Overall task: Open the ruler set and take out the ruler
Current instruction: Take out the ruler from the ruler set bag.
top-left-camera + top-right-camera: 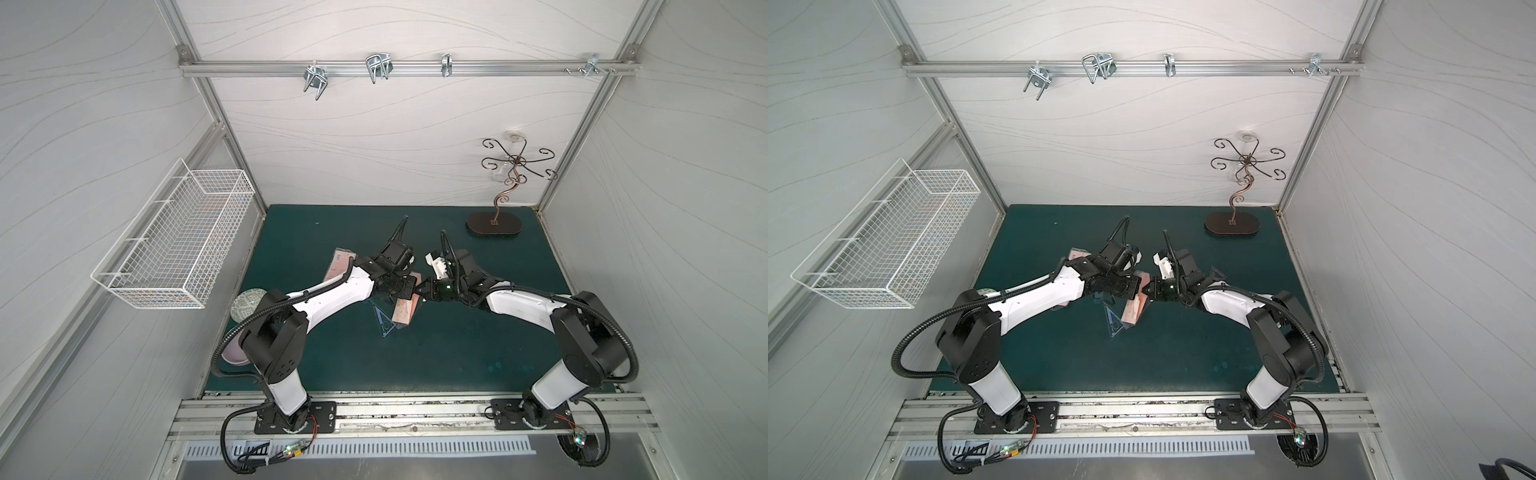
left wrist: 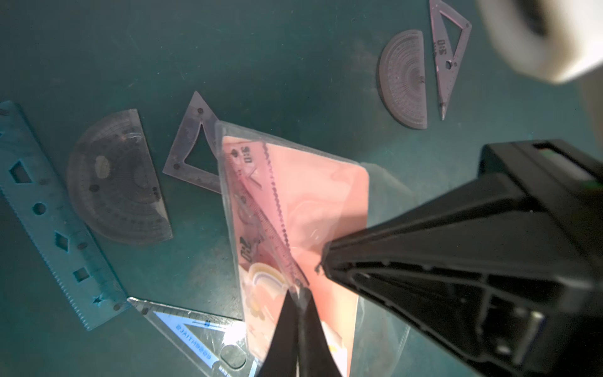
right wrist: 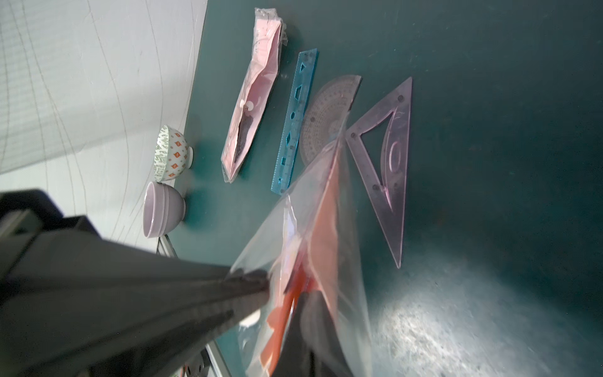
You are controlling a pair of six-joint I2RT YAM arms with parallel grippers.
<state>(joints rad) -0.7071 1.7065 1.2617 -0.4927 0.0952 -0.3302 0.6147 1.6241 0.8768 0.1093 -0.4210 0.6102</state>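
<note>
Left wrist view: the ruler set (image 2: 326, 196), a clear plastic pouch backed with a pink card, is hanging above the green tabletop (image 2: 261, 65) between the two arms. The left gripper (image 2: 298, 313) is pinching one end of the pouch, its jaws together on the film. The right gripper (image 2: 326, 264) is meeting the pouch's edge from the side. Inside the pouch, a pink ruler (image 2: 277, 202) with a wavy edge is lying slantwise, not yet taken out.

In the right wrist view, the right gripper (image 3: 261, 284) is nipping a loose fold of the clear film, and its jaws are closed on it. The pouch is bulging open beside it.

Loose pieces are lying flat on the tabletop below: a blue ruler (image 2: 55, 215), a protractor (image 2: 117, 182), a pink triangle (image 2: 192, 153) partly under the pouch and a clear set square (image 2: 192, 329). A second protractor (image 2: 404, 78) and a narrow triangle (image 2: 452, 42) are lying well apart from these.

A second pink pouch (image 3: 257, 94) is lying beside the blue ruler, with a patterned bowl (image 3: 171, 153) and a lilac bowl (image 3: 163, 209) near the tabletop's edge.

In both top views the arms are meeting mid-tabletop over the ruler set (image 1: 405, 309).
</note>
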